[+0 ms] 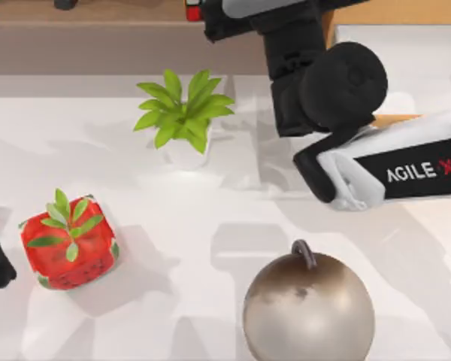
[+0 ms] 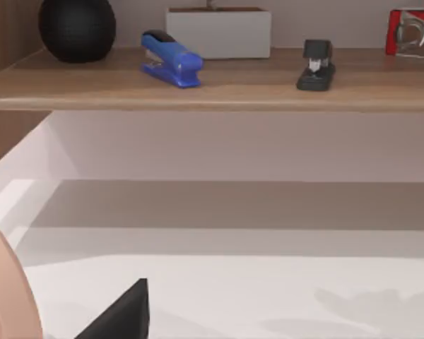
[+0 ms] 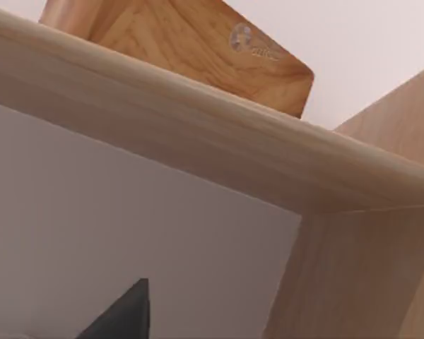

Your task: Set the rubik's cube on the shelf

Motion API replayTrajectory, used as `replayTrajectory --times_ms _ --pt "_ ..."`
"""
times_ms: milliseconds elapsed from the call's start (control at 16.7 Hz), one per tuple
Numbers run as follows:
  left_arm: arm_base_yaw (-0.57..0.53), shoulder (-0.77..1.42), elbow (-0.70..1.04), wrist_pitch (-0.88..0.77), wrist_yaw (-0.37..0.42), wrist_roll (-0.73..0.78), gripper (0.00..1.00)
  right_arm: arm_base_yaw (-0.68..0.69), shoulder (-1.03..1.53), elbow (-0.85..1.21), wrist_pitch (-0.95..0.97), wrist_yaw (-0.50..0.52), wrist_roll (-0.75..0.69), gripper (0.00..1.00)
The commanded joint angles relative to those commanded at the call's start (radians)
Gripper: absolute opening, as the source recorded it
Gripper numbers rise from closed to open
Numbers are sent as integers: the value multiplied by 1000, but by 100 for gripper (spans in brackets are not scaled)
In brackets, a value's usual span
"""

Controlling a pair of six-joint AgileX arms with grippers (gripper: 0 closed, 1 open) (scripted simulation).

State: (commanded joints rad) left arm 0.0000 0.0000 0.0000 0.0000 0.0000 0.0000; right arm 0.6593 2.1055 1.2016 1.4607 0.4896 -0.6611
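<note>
Top view: right pincer [image 1: 210, 15] at the shelf [image 1: 98, 15] beside the rubik's cube [image 1: 193, 10]; grip state unclear.

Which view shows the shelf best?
Left wrist view: the shelf runs across, with a blue stapler and a black stapler on top. Top view catches a brown strip of it at the far edge. Right wrist view looks up at a wooden edge, probably its front.
</note>
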Motion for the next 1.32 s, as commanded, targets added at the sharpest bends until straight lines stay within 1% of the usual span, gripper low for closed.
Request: replayTrajectory --times_ms 180,360,540,660,780,960,1080,1320 --pt "0 0 0 0 0 0 100 -21 -124 -265 196 -59 -206 100" --pt "0 0 0 0 0 0 100 -57 -212 -521 336 -102 -406 100" --pt "0 0 0 0 0 0 100 -107 -251 -743 406 -128 -589 100" --pt "0 0 0 0 0 0 100 -149 -245 -858 409 -134 -693 100" --pt "0 0 0 0 0 0 100 -199 -217 -937 383 -132 -779 100" --pt "0 0 0 0 0 0 100 -280 -155 -984 323 -118 -868 100" --pt "0 0 0 0 0 0 100 -311 -129 -987 297 -111 -893 100" --pt "0 0 0 0 0 0 100 -313 -128 -987 296 -111 -894 100"
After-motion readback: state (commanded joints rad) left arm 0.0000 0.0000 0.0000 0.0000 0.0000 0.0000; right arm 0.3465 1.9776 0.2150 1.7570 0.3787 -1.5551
